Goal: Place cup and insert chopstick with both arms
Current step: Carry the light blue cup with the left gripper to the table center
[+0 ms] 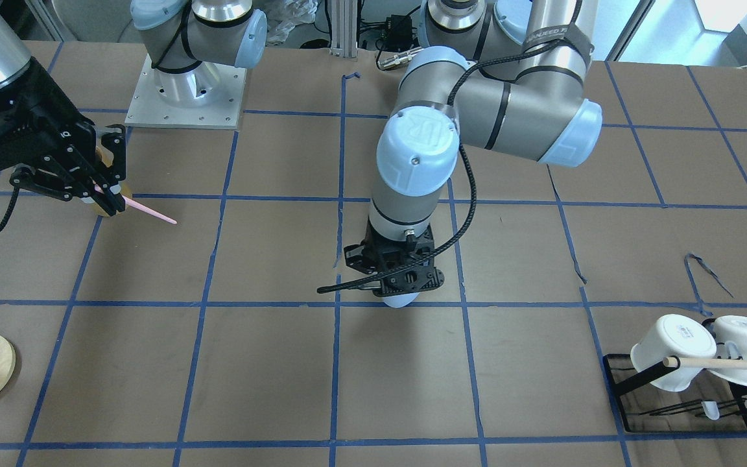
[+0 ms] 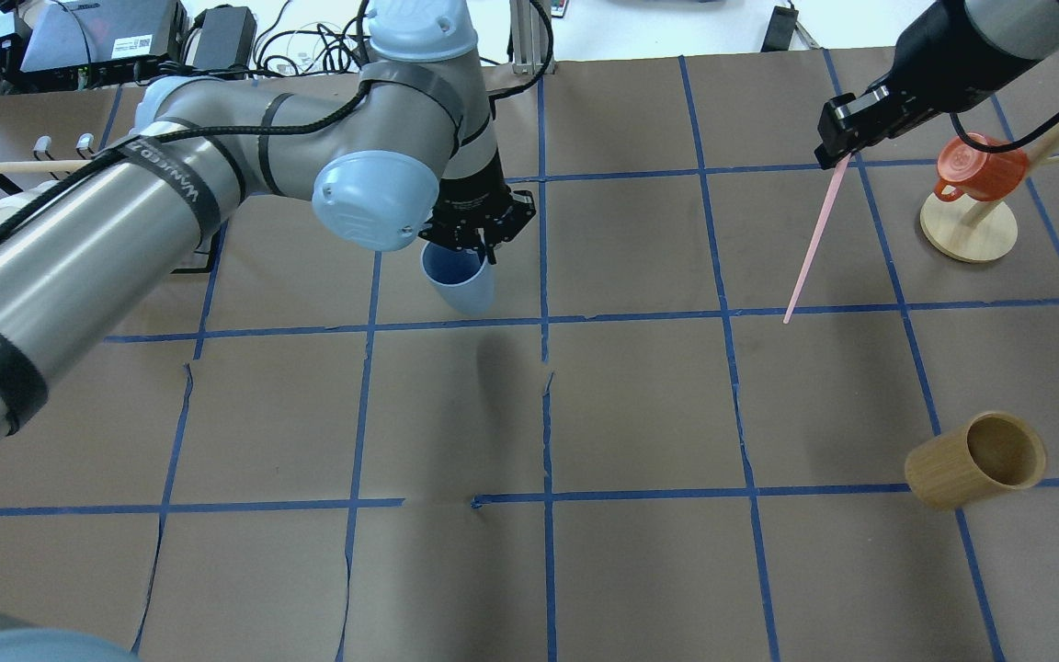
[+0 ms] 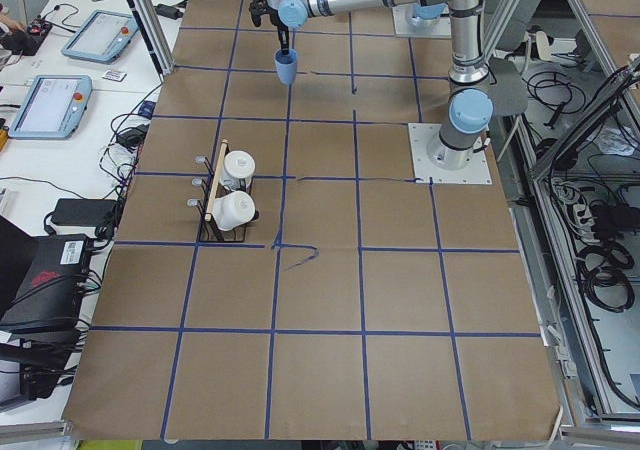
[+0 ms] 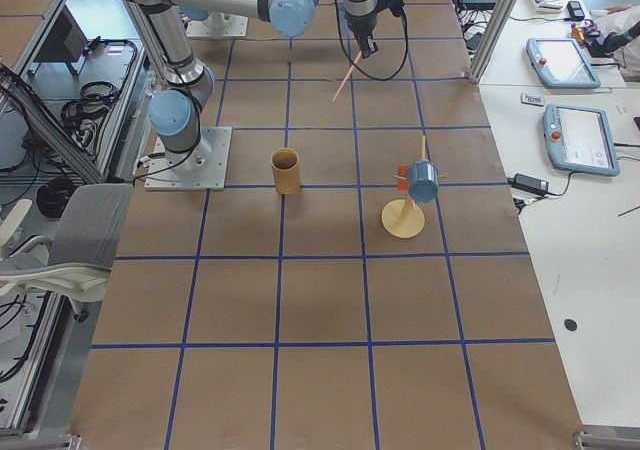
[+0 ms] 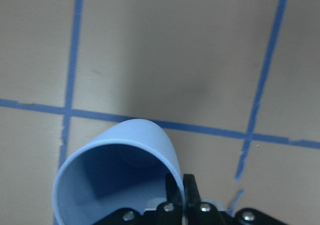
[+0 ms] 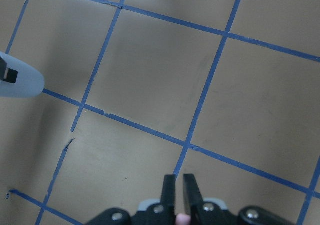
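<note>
Starting with the surface: what am I working on?

You have a table covered in brown paper and ruled into squares by blue tape. A tear runs along a seam near the middle.

And around it?

Across from you, a white bench carries two tablets. Behind the robot's base you can see a grey chair and loose cables.

Where is the cup?

Your left gripper has it. The fingers are pinched on the rim wall of the cup, one inside and one outside. The cup hangs mouth up over the middle of the table, clear of the paper, and its shadow falls on the square nearer the robot.

And the chopstick?

Your right gripper is clamped on its top end with the jaws nearly together. The chopstick slants down from it, tip in the air, well apart from the cup.

What else is on the paper?

A bamboo cylinder stands upright near the robot's right. An orange cup hangs on a wooden stand farther out. At the left end, two white mugs sit on a black rack under a wooden dowel.
</note>
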You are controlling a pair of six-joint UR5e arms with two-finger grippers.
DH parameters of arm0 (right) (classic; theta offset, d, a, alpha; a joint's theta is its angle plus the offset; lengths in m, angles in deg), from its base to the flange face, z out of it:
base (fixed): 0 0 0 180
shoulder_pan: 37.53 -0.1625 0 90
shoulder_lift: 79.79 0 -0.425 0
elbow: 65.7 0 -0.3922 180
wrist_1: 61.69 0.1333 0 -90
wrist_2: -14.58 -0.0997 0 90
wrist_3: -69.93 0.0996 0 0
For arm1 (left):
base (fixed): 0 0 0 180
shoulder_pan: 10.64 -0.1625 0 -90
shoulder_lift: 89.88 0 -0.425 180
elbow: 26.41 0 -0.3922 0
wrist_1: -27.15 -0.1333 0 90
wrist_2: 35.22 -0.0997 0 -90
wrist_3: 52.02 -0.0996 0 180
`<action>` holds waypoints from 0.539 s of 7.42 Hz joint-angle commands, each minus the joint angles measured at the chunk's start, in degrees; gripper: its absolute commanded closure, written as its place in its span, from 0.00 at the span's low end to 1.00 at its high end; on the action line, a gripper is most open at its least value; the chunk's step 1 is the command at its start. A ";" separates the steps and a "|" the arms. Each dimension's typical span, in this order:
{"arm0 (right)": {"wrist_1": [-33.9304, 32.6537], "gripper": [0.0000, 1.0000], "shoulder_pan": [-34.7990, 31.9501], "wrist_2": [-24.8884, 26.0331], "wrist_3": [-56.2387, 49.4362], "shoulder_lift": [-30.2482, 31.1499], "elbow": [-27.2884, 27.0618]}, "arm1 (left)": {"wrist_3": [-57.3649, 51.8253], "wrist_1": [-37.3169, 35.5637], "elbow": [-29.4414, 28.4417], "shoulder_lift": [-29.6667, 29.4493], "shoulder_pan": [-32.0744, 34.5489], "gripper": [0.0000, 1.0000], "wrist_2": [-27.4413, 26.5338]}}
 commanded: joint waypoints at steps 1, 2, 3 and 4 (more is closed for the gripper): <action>0.03 1.00 0.00 -0.02 -0.10 -0.07 -0.16 | 4.38 -5.62 -3.63 -5.22 2.37 1.00 2.41; 0.03 1.00 0.00 -0.02 -0.27 -0.07 -0.25 | 4.66 -8.61 -3.72 -6.72 3.07 1.00 2.68; 0.12 1.00 0.00 -0.02 -0.19 0.02 -0.25 | 4.83 -10.90 -3.73 -8.13 4.04 1.00 2.69; 0.12 1.00 0.00 -0.02 -0.19 -0.07 -0.25 | 4.49 -11.27 -3.73 -8.67 4.22 1.00 2.69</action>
